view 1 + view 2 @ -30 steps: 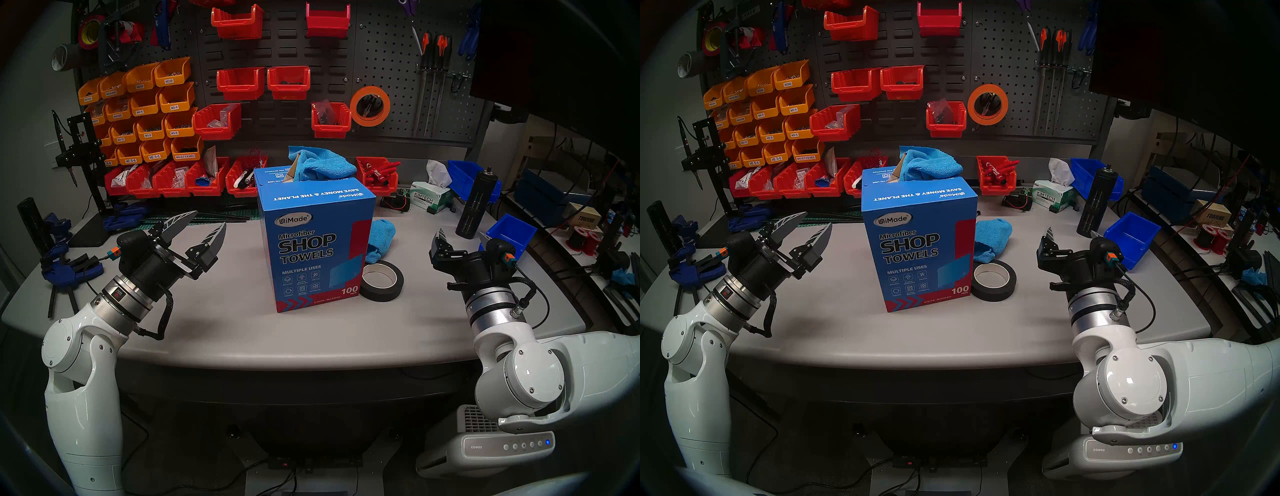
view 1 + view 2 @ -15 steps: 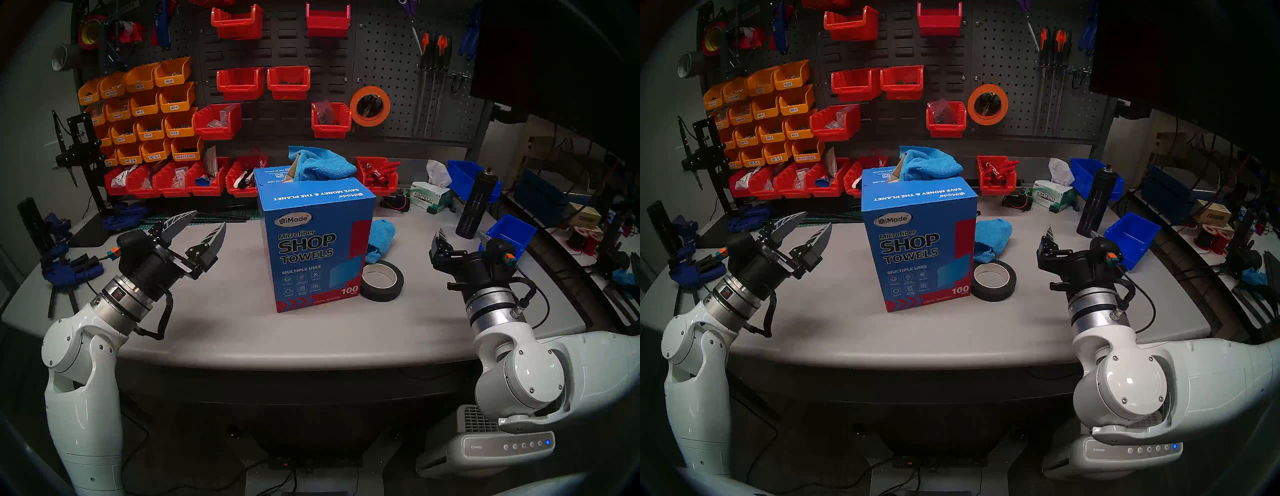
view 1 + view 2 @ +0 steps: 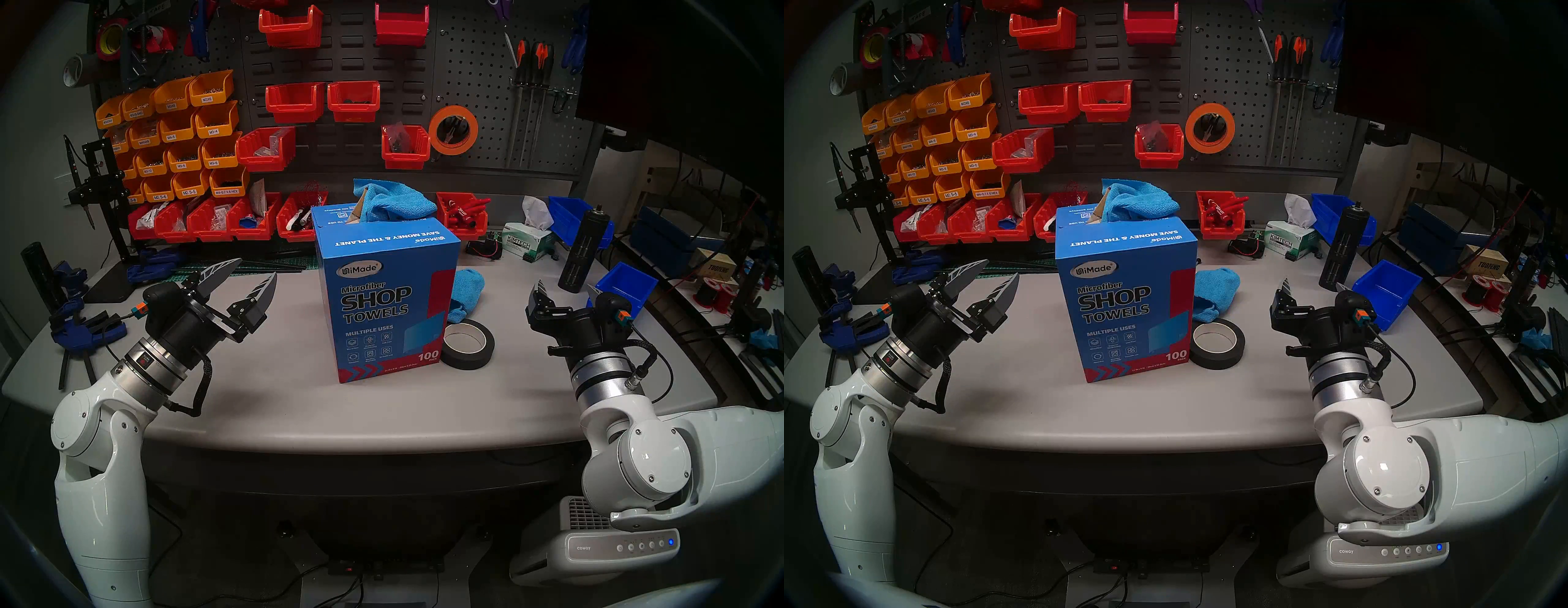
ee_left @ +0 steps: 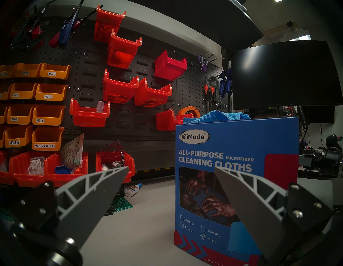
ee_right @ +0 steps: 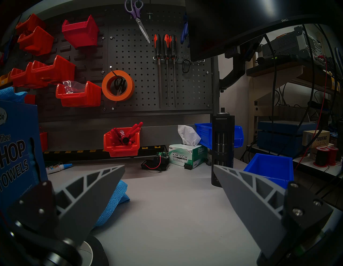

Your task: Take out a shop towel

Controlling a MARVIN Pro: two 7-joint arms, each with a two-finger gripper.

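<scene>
A sky-blue shop towel (image 3: 392,203) bulges from the open top of the blue SHOP TOWELS carton (image 3: 388,305), which stands upright in the middle of the grey counter (image 3: 297,407). The left end effector (image 3: 256,268) hovers above the counter well to the left of the carton, lower than the towel, its fingers spread wide and empty. The right end effector (image 3: 566,288) hovers well to the right of the carton, also spread wide and holding nothing; in its wrist view the carton sits at the far left edge.

Two blue cloths show: the one in the carton's top and a second cloth (image 3: 466,291) crumpled on the counter just right of the carton, behind one roll of black tape (image 3: 468,343). There is one carton and one white-green tissue box (image 3: 528,242), far right, with a white tissue standing out of it.

Two blue bins (image 3: 625,284) sit at the right; what is in them cannot be told. The red bin (image 3: 462,214) behind the carton holds red-handled tools. Orange wall bins (image 3: 178,136) at the far left hold small hardware.
</scene>
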